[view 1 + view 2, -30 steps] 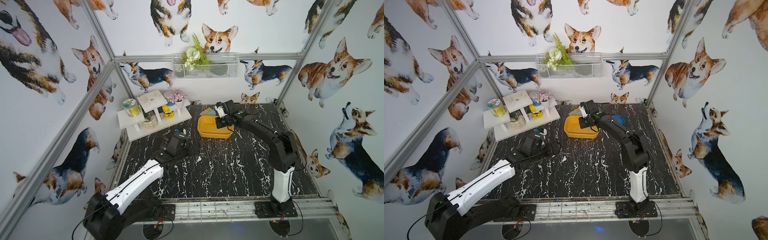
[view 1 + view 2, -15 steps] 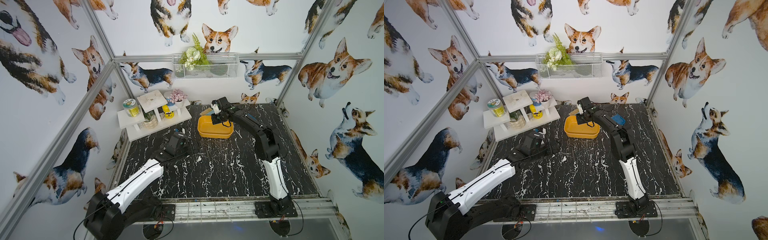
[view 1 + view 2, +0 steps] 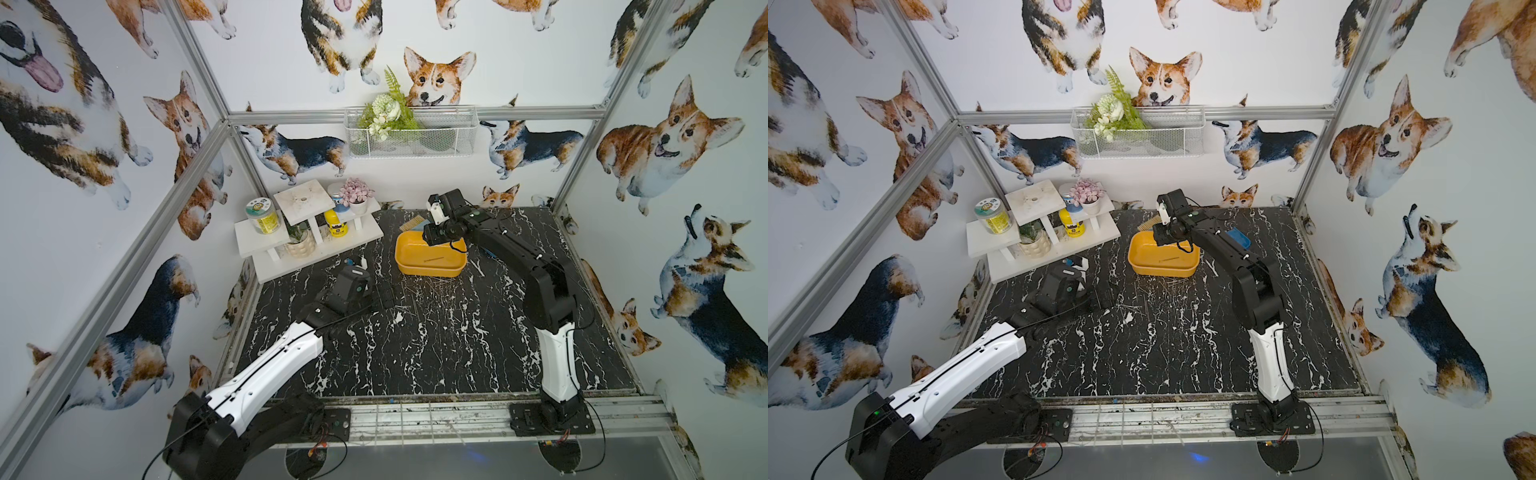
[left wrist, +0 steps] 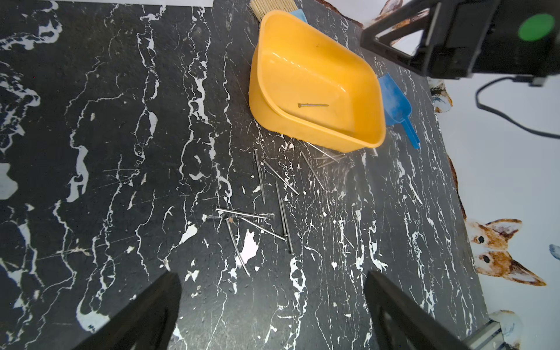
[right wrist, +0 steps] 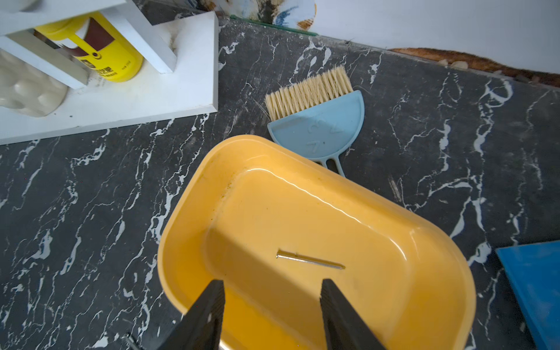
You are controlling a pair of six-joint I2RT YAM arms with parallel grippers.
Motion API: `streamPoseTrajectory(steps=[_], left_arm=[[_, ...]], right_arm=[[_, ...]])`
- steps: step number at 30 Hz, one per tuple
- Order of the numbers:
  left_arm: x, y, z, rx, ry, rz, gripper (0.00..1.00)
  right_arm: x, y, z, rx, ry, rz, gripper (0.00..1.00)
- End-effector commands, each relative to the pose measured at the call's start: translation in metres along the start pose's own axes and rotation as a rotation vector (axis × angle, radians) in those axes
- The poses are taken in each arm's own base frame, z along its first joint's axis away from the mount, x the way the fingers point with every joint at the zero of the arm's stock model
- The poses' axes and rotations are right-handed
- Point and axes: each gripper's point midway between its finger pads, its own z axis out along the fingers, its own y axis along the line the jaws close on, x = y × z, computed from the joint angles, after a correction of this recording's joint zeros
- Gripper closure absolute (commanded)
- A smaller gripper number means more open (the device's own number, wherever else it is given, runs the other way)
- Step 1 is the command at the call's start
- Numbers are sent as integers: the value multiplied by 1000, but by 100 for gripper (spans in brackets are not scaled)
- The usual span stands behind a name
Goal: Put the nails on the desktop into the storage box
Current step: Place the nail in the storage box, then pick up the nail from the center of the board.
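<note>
The storage box (image 3: 428,266) (image 3: 1163,266) stands on the black marble-patterned surface (image 3: 457,353) (image 3: 1163,353) close to its far edge, about midway along it. One nail (image 5: 310,262) (image 4: 313,105) lies flat on the floor of the storage box (image 5: 188,194) (image 4: 257,100), away from its walls. The right arm (image 3: 511,249) reaches from the near edge out over the box, and the right jaws hang above the box's inside, apart, with nothing between them; the nail lies free just beyond their tips in the right wrist view. The rest of the nails (image 4: 242,213) lie scattered and partly crossed on the surface on the near side of the box, a few of them (image 4: 324,154) right against its near wall. The left arm (image 3: 270,370) stretches from the near left corner toward this scatter, and the left jaws sit low over the surface just short of the nearest nails, spread wide and empty. A blue dustpan (image 4: 394,100) (image 3: 1239,239) lies just beside the box on its right side, and a pale blue brush (image 5: 315,121) (image 3: 411,224) with light bristles lies between the box and the far edge. A white tiered shelf (image 3: 307,245) fills the far left corner, with a yellow bottle (image 5: 103,51) on it.
</note>
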Motion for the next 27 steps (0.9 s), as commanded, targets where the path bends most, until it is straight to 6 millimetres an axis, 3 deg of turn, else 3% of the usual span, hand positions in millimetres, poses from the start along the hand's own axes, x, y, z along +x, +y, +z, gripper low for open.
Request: streamPoseTrajectory(steps=[1, 6, 12, 18, 21, 27], left_arm=[[1, 6, -3, -20, -7, -19, 0], [0, 9, -11, -28, -31, -30, 0], [-4, 9, -19, -16, -64, -40, 0], [-9, 9, -31, -1, -109, -56, 0], [3, 20, -27, -20, -91, -66, 0], [14, 26, -21, -34, -61, -62, 0]], right_arm=[[3, 10, -21, 1, -51, 4, 42], [44, 26, -46, -5, -34, 4, 42], [103, 48, -59, -37, 27, 14, 42], [160, 71, -55, -30, 112, -14, 53], [181, 80, -49, -45, 148, -5, 58], [201, 95, -38, -52, 192, -18, 64]])
